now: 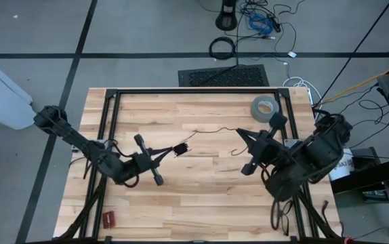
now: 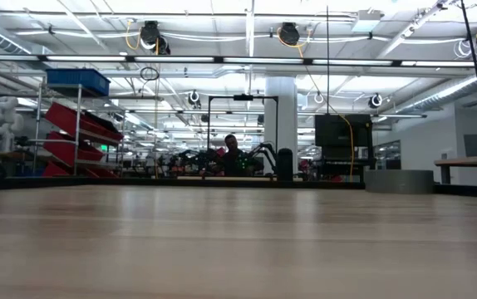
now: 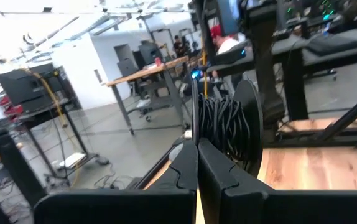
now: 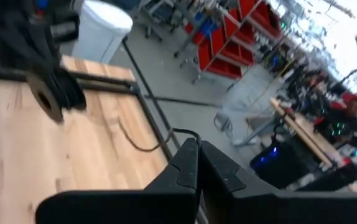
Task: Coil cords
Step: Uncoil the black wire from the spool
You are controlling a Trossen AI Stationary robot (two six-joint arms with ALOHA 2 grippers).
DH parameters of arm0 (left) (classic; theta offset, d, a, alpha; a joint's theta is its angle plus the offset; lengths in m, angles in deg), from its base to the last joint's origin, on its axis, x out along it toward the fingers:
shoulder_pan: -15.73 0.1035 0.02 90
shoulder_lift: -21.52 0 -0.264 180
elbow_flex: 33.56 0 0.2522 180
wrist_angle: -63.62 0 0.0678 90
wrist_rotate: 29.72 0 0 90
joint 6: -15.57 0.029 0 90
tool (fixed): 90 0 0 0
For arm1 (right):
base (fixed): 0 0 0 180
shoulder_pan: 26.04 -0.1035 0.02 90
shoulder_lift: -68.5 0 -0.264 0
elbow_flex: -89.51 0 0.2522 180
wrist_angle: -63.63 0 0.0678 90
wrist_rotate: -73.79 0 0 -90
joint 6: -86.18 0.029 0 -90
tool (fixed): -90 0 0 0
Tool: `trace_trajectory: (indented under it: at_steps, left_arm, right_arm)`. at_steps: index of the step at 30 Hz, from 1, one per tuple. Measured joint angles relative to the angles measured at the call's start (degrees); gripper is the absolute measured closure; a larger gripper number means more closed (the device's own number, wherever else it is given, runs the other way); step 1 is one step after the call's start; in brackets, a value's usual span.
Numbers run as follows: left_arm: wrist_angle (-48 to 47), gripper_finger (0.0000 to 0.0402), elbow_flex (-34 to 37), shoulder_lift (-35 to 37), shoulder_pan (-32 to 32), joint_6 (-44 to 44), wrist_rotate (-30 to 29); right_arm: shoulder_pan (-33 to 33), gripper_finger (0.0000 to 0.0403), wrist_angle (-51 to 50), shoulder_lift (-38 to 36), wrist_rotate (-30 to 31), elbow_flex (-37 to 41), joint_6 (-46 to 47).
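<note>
The cord (image 1: 211, 129) is a very thin black wire that runs in slight waves over the middle of the wooden table, from my left gripper to my right gripper. My left gripper (image 1: 176, 150) is left of the table's middle, points toward the right edge, and is shut on the rim of a black spool that the cord is wound on. My right gripper (image 1: 239, 133) is right of the middle, points toward the left edge, and is shut on the cord's right part. A short loose piece (image 1: 234, 150) shows just nearside of it. The low view shows neither gripper nor cord. My left gripper pinches the rim of the spool between its two shut fingers, coming level from the table's left side. The wire leaves the spool and runs away toward my right arm. My right gripper pinches the cord's right part (image 4: 180, 132) between its two shut fingertips, coming level from the table's right side. From the tips the wire curves away slack (image 4: 135, 146) over the table toward my left arm.
A grey tape roll (image 1: 263, 107) lies at the table's far right. A small red object (image 1: 108, 218) lies near the front left corner. A black frame (image 1: 194, 91) runs along the table's far and side edges. A thick black cable ring (image 1: 222, 47) lies on the floor beyond.
</note>
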State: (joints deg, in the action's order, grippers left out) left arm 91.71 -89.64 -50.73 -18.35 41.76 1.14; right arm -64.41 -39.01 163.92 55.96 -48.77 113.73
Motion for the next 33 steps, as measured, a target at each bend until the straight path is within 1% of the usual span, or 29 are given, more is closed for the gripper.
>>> trace_trajectory:
  at_steps: [7, 12, 16, 18, 23, 26, 33]
  left_arm:
    - [7.3, 0.0401, 0.0, 0.0, -2.5, 5.1, 1.9]
    - [11.3, 0.0401, 0.0, 0.0, -3.6, 7.9, 2.7]
    - [13.3, 0.0401, 0.0, 0.0, -3.9, 10.0, 3.4]
    - [13.5, 0.0401, 0.0, 0.1, -3.9, 10.2, 3.4]
    - [13.5, 0.0401, 0.0, 0.1, -3.9, 10.2, 3.4]
    - [13.4, 0.0401, 0.0, 0.1, -3.9, 10.2, 3.4]
    - [13.4, 0.0401, -0.1, 0.1, -3.9, 10.2, 3.4]
  right_arm:
    - [0.0, 0.0403, -1.0, 0.0, -2.2, 8.0, 7.9]
    - [0.0, 0.0403, -1.1, 0.0, -2.3, 16.5, 14.2]
    - [0.0, 0.0403, -0.9, 0.0, -2.8, 23.4, 21.2]
    - [0.0, 0.0403, 1.2, 0.0, -3.3, 27.4, 23.9]
    - [0.1, 0.0403, 10.4, 0.0, -4.8, 38.0, 26.3]
    - [0.1, 0.0403, 19.5, 0.0, -5.1, 44.1, 26.0]
    - [0.5, 0.0403, 44.8, 0.0, -8.5, 55.5, 16.9]
